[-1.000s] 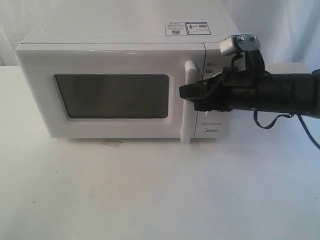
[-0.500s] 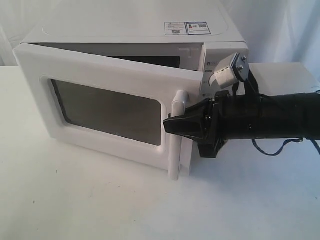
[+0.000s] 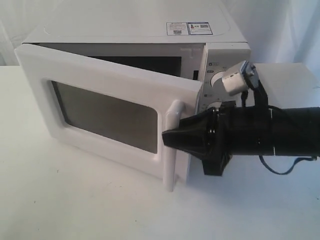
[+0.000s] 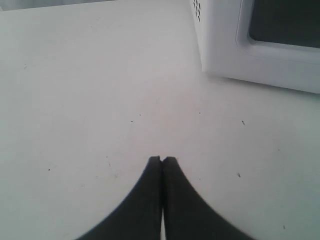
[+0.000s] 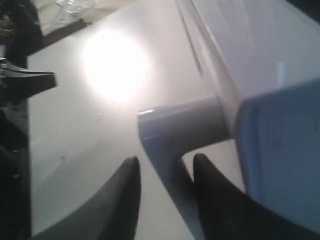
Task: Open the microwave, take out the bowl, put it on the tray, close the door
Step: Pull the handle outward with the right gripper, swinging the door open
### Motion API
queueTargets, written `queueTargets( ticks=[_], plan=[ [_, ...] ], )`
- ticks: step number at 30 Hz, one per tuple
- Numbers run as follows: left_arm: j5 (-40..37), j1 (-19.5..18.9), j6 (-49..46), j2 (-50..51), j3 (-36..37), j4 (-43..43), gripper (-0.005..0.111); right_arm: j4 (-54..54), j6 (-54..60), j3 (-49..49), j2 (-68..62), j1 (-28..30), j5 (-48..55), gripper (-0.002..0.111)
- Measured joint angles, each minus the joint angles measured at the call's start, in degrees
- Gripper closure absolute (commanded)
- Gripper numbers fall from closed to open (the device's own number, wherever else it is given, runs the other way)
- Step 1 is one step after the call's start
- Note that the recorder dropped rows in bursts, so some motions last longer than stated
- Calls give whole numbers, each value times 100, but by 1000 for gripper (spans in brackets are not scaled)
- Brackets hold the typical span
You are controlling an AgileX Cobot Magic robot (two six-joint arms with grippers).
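The black left gripper (image 4: pixel 161 159) holds its fingers pressed together over the white tabletop (image 4: pixel 75 75). The white, dark-windowed door (image 3: pixel 100 80) of the white boxy microwave (image 3: pixel 125 30), shut a second ago, now stands ajar. From 3 o'clock the black right gripper (image 3: pixel 169 138) straddles its tall white bar handle (image 3: pixel 170 167), fingers apart.

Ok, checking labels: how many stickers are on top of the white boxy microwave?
2, side by side on the white microwave's top near its control-panel end: a pale rectangular sticker, and a darker rectangular sticker to its right in the exterior view.
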State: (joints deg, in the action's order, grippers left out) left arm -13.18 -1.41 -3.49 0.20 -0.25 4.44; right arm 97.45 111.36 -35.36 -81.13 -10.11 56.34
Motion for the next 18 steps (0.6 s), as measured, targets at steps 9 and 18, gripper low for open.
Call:
queueTargets(
  ticks=[9, 18],
  plan=[
    [0, 0, 0, 0, 0, 0, 107, -402, -325, 424, 932, -22, 932, 61],
    [0, 0, 0, 0, 0, 0, 107, -743, -1038, 463, 2391, -22, 202, 68]
  ],
)
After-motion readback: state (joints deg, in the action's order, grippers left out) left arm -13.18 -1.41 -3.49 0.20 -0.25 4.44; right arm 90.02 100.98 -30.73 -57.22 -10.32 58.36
